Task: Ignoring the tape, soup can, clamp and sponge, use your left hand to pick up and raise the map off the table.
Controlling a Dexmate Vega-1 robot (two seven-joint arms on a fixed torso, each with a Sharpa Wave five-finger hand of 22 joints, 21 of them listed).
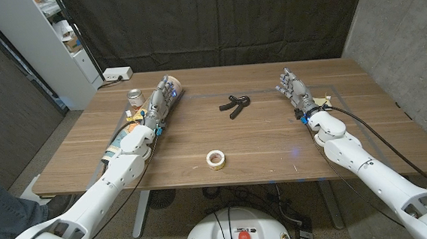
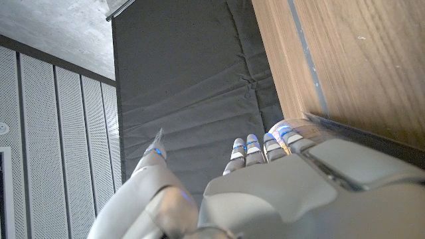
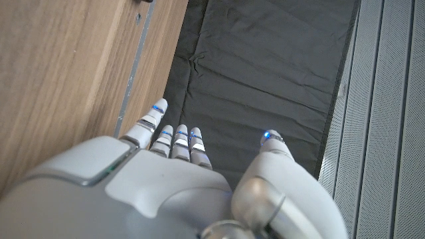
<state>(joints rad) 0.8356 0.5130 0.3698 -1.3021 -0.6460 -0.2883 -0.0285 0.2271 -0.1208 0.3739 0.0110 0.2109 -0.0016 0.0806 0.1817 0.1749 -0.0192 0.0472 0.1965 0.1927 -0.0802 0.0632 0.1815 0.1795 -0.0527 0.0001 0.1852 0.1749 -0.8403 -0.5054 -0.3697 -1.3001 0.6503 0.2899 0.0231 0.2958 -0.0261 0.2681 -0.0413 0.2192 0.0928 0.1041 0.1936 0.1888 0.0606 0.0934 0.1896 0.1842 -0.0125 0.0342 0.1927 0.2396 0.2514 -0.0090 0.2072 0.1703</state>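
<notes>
The map (image 1: pixel 115 148) is a colourful rolled-up sheet near the table's left edge, largely hidden under my left forearm. My left hand (image 1: pixel 163 92) is stretched out over it toward the far edge, fingers (image 2: pixel 254 147) extended and apart, holding nothing. Whether the hand touches the map I cannot tell. My right hand (image 1: pixel 294 87) stands on the far right of the table, fingers (image 3: pixel 176 141) spread and empty.
A soup can (image 1: pixel 134 97) stands just left of my left hand. A black clamp (image 1: pixel 234 106) lies at the middle far side. A roll of tape (image 1: pixel 215 158) sits near the front edge at the centre. The wooden table (image 1: pixel 275 141) ends in front of a black curtain.
</notes>
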